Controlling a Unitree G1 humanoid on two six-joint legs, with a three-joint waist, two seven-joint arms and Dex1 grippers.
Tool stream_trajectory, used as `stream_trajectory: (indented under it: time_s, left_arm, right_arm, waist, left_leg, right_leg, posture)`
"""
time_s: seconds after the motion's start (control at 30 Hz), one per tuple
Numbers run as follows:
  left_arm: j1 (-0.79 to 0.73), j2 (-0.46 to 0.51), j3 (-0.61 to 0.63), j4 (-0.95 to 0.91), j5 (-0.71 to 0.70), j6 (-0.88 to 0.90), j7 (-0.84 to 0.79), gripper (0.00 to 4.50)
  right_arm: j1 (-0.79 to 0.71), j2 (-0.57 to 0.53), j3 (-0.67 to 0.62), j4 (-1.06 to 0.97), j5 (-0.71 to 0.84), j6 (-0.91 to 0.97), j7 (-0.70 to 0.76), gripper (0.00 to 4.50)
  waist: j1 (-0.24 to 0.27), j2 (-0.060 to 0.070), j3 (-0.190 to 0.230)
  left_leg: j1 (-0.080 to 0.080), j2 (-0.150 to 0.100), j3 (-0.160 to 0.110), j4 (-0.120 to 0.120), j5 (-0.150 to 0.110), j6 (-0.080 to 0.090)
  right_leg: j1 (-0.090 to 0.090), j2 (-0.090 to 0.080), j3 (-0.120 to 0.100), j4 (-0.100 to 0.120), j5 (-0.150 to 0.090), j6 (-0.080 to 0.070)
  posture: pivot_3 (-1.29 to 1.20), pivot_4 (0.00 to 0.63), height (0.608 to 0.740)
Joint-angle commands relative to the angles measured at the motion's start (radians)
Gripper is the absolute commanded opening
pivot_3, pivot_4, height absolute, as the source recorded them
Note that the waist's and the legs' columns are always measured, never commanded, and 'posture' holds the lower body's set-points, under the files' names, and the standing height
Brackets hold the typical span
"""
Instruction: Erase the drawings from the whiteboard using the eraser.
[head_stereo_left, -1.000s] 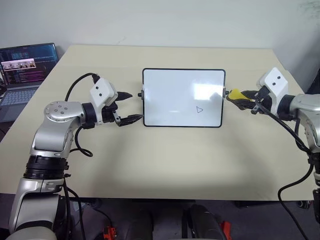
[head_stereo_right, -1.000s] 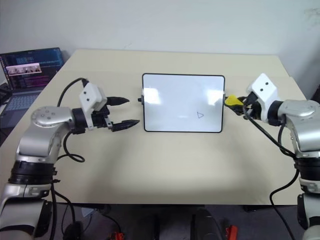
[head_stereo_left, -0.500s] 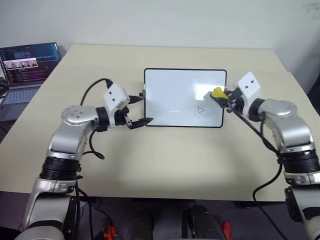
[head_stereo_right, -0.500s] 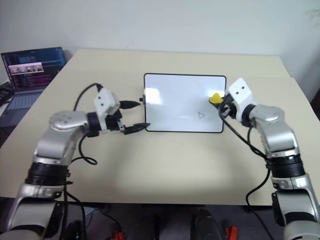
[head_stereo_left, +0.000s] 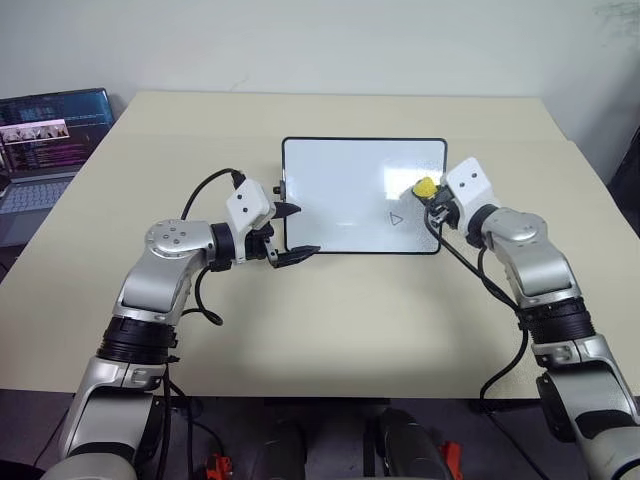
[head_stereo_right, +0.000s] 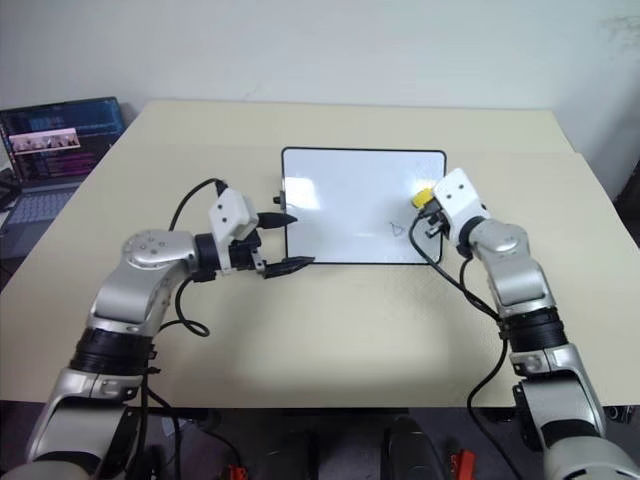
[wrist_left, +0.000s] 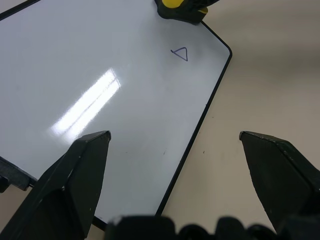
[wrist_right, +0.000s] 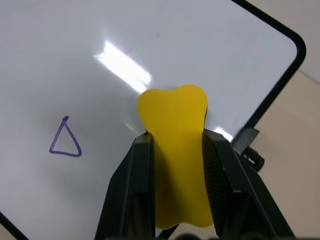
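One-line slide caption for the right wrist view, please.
Right gripper pinching the yellow block eraser over the black-framed white whiteboard, beside the last small blue triangle drawing.

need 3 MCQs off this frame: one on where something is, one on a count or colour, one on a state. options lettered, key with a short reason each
1. Where is the laptop?
A. at the table's left edge
B. on the whiteboard
C. beside the right arm

2. How many drawings remain on the whiteboard?
A. three
B. one
C. none

3. What state is the right gripper in?
A. open and empty
B. shut on the eraser
C. shut on nothing

Key:
1 A: its lit screen stands at the far left of the table.
2 B: a small blue triangle is the one mark visible.
3 B: the black fingers pinch the yellow eraser over the board, near the triangle.
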Motion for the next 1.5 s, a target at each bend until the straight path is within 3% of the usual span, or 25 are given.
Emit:
stream_trajectory:
  time_s: [0.03,0.47,0.77,1.2,1.37,1.5]
  left_arm:
    - [-0.011,0.012,0.014,-0.028,0.002,-0.020,-0.006,4.50]
    - [-0.023,0.019,0.014,-0.024,0.011,-0.025,-0.006,4.50]
    - [-0.029,0.019,0.015,-0.015,0.011,-0.030,-0.007,4.50]
    - [-0.027,0.017,0.016,-0.022,0.009,-0.024,-0.006,4.50]
    - [-0.034,0.018,0.015,-0.014,0.011,-0.026,-0.007,4.50]
    - [-0.033,0.021,0.018,-0.013,0.008,-0.025,-0.010,4.50]
  right_arm:
    - [-0.022,0.030,0.028,0.009,-0.032,0.013,-0.021,0.97]
    - [0.160,0.107,0.189,-0.003,-0.095,-0.027,0.030,0.97]
    - [0.122,0.102,0.125,0.027,-0.089,-0.040,-0.005,0.97]
    - [-0.001,0.035,0.014,0.264,-0.110,-0.057,-0.175,0.97]
    - [0.009,0.044,0.030,0.257,-0.105,-0.064,-0.167,0.96]
    - [0.057,0.047,0.076,0.180,-0.087,-0.032,-0.071,0.96]
  waist:
    - [0.000,0.000,0.000]
    - [-0.002,-0.005,-0.004]
    - [0.001,-0.006,-0.004]
    - [0.007,-0.007,-0.005]
    - [0.007,-0.008,-0.006]
    - [0.007,-0.009,-0.006]
  left_leg:
    - [0.000,0.000,0.000,0.000,0.000,0.000]
    - [0.005,0.001,-0.001,0.002,0.000,0.000]
    - [0.010,0.000,-0.001,0.002,0.002,0.000]
    - [0.012,-0.002,-0.002,0.003,0.012,0.009]
    - [0.012,-0.002,-0.001,0.003,0.014,0.011]
    - [0.012,-0.002,-0.001,0.002,0.014,0.011]
  right_leg:
    - [0.000,0.000,0.000,0.000,0.000,0.000]
    - [0.005,0.001,0.000,0.001,0.001,0.000]
    - [0.011,0.001,0.000,0.000,0.002,0.002]
    - [0.015,0.001,0.002,-0.002,0.005,0.003]
    - [0.015,0.001,0.003,-0.003,0.005,0.002]
    - [0.015,0.001,0.003,-0.003,0.006,0.002]
  posture:
    - [0.00,0.150,0.740]
    - [0.00,0.150,0.740]
    - [0.00,0.150,0.740]
    - [0.00,0.150,0.740]
    - [0.00,0.150,0.740]
    - [0.00,0.150,0.740]
